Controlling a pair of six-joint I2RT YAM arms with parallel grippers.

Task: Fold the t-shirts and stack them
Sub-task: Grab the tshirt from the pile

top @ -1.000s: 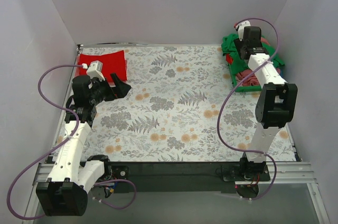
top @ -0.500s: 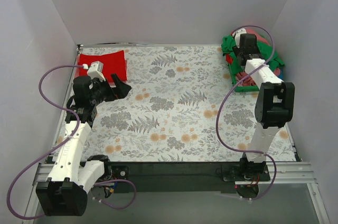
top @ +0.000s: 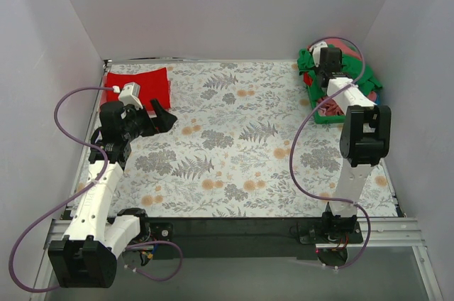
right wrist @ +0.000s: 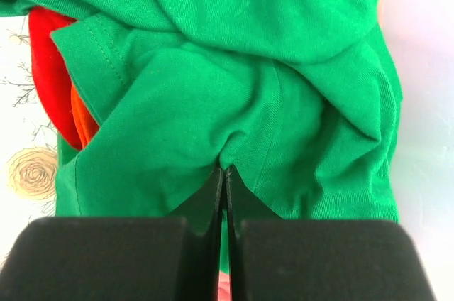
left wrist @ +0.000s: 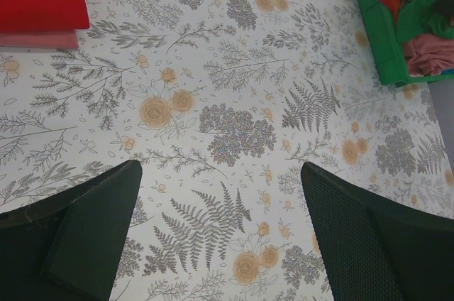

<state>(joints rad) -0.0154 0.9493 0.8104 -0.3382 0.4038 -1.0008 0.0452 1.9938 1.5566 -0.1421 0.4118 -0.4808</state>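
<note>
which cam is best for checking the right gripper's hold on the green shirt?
Right wrist: the right gripper is shut, with the green t-shirt puckering at its tips. Top external: the right arm hides that contact. Left wrist: only a bit of the shirt in the basket, far off.

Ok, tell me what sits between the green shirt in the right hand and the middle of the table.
Only the green basket, whose wall the green t-shirt must clear; the right hand is shut on that shirt. Past that, nothing visible: the folded red shirt and open left hand are off at the table's left.
</note>
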